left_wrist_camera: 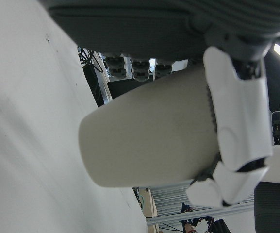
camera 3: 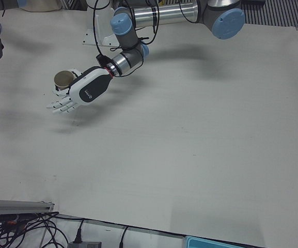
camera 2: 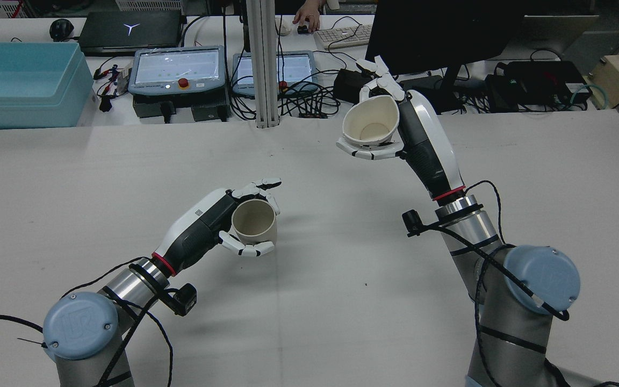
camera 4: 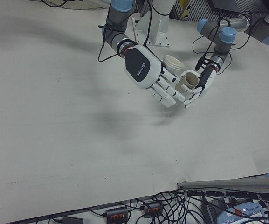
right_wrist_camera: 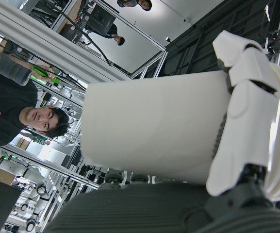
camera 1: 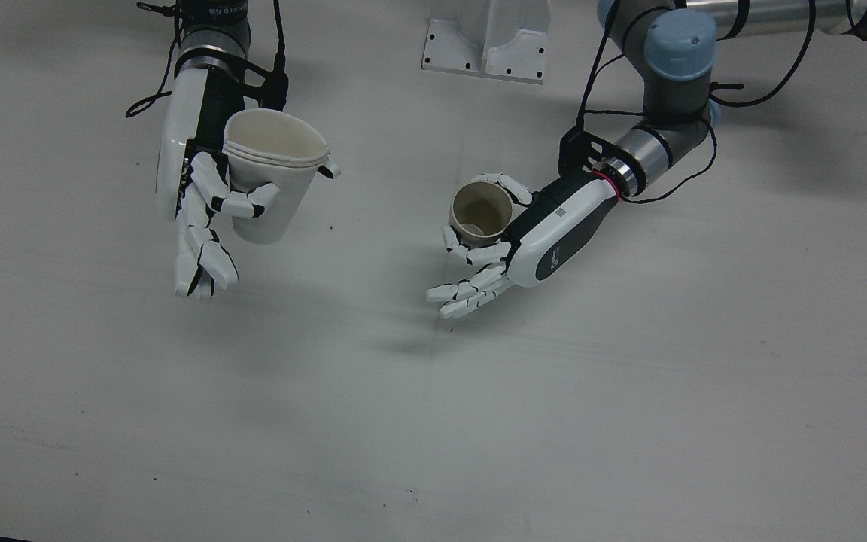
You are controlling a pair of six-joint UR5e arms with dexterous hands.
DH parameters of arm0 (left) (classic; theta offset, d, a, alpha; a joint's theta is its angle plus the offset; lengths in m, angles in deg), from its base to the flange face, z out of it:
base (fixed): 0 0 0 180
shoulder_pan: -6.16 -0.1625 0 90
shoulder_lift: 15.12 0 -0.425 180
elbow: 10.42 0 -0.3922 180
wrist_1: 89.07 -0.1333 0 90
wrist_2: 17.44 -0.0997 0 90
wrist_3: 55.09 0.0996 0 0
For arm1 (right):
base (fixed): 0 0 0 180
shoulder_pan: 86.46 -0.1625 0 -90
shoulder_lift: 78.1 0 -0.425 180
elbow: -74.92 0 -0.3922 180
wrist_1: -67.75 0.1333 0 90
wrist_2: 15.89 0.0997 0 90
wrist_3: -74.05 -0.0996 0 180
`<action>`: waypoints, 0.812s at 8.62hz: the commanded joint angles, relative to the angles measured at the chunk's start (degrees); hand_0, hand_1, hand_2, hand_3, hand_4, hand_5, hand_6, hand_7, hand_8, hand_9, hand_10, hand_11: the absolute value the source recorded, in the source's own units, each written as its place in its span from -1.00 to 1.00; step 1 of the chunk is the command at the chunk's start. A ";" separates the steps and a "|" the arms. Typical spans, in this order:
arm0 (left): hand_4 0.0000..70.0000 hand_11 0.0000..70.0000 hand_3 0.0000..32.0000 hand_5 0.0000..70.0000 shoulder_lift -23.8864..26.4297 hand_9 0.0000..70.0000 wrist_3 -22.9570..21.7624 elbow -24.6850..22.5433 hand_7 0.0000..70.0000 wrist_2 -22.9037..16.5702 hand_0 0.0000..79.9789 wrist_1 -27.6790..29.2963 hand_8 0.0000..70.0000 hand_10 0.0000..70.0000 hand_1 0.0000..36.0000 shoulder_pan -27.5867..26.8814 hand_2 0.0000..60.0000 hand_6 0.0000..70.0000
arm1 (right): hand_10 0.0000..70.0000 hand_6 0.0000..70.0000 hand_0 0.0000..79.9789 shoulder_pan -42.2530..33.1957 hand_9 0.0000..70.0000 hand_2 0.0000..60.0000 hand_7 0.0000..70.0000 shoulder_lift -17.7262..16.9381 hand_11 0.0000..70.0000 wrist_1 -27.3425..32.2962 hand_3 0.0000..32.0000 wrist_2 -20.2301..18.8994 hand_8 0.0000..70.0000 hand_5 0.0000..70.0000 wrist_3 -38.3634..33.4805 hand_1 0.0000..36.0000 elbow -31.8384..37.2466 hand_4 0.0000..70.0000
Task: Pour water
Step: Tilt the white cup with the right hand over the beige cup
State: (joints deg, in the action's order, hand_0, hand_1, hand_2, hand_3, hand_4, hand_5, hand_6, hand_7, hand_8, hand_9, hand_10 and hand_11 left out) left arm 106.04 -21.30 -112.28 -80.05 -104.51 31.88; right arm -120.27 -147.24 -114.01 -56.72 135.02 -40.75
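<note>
Two paper cups are held, one in each hand, and the pour itself looks not yet begun, as the cups are well apart. The larger cup (camera 1: 272,169) is gripped by the right hand (camera 1: 204,199) in the upper left of the front view, raised clear of the table (camera 1: 433,421); in the rear view it sits upper centre-right, its mouth tipped toward the camera so the inside is seen. No water can be made out in it. The smaller cup (camera 1: 480,212) is held by the left hand (camera 1: 505,241) near the middle of the front view, upright, clear of the table. Some fingers (camera 1: 463,297) of that hand are spread out loose below the cup while the others wrap its wall.

The step in hand is judged to be the approach: the larger cup must be carried across until its lip stands over the smaller cup's mouth, then tilted slowly. The right forearm is angled steeply upward in the rear view; the left forearm lies low and nearly level, reaching toward the centre.
</note>
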 commanded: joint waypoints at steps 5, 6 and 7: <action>0.13 -0.76 -1.00 0.71 0.83 -0.75 1.89 -1.94 -0.47 0.20 0.39 -0.82 -0.83 -0.87 0.54 -2.78 0.69 -0.76 | -0.86 -0.75 0.35 0.07 -0.90 -0.03 -0.65 -1.61 -0.74 -13.71 -1.00 -8.73 -0.97 1.00 24.32 0.37 -11.15 -0.56; 0.12 -0.75 -1.00 0.70 0.92 -0.74 2.24 -1.94 -0.47 0.20 0.39 -0.82 -0.83 -0.87 0.54 -3.22 0.68 -0.77 | -0.86 -0.76 0.33 0.07 -0.90 -0.04 -0.66 -1.53 -0.74 -13.71 -1.00 -8.82 -0.97 1.00 26.63 0.35 -11.16 -0.57; 0.12 -0.75 -1.00 0.70 1.27 -0.74 2.25 -1.85 -0.47 0.20 0.39 -0.82 -0.83 -0.87 0.54 -3.66 0.68 -0.77 | -0.86 -0.76 0.33 -0.02 -0.90 -0.04 -0.66 -0.74 -0.74 -13.80 -1.00 -10.48 -0.97 1.00 29.18 0.35 -11.16 -0.57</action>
State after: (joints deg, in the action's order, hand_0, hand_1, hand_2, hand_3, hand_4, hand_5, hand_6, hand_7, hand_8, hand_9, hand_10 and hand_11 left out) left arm 106.90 -19.46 -114.16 -79.87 -105.32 29.14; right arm -120.05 -148.77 -126.77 -64.82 157.46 -51.55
